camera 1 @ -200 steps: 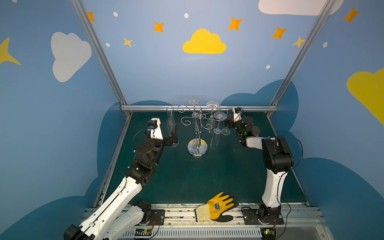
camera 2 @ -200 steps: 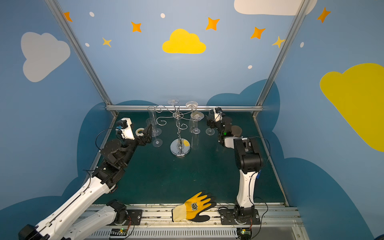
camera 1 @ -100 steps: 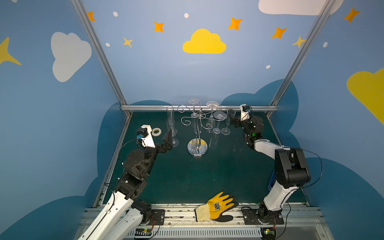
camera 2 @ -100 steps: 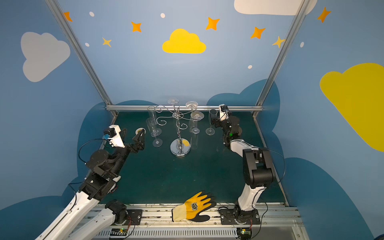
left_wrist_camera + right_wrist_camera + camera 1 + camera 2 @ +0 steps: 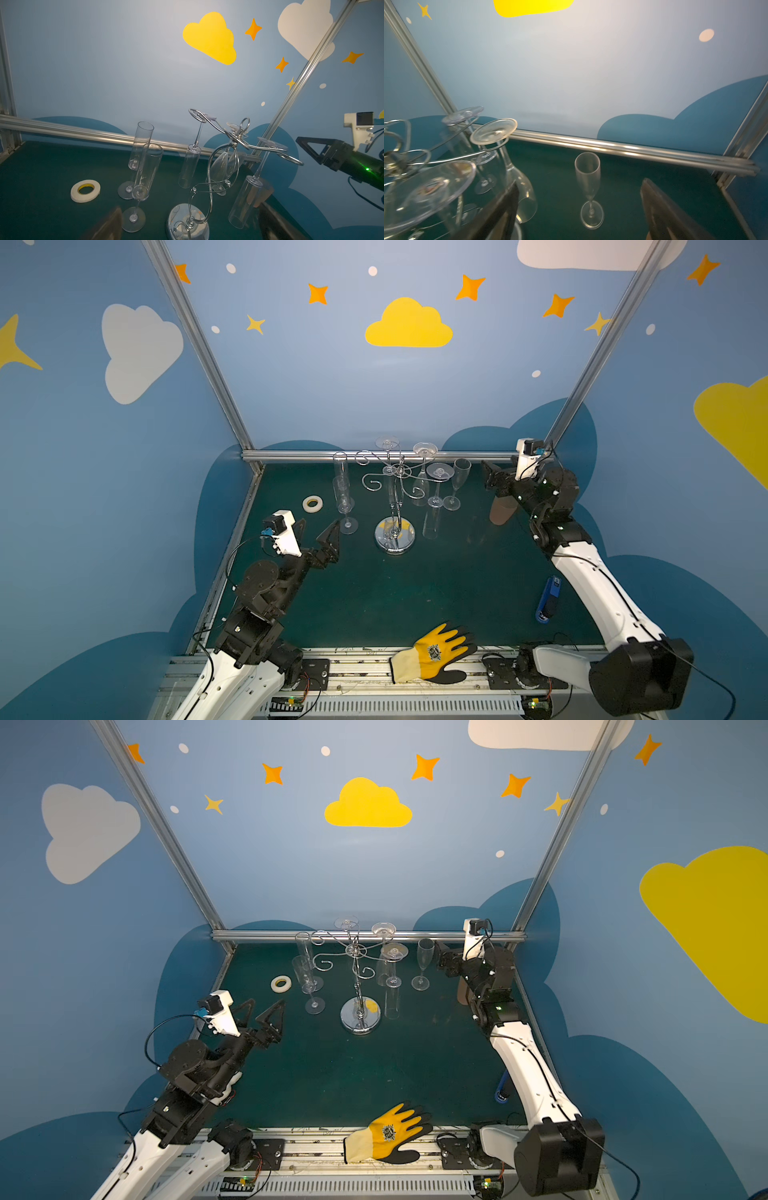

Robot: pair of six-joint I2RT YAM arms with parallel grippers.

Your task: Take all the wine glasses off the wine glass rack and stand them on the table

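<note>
- wine glass rack (image 5: 395,536) stands mid-rear on surface (image 5: 415,597); wine glass (image 5: 439,471) hangs inverted on its right side.
- right jaws open, empty, near that glass, to its right.
- left jaws open, empty, well apart, left of rack.

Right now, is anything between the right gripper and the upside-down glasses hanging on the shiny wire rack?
Yes. A clear champagne flute stands upright between the open right gripper and the nearest clear hanging glass.
</note>
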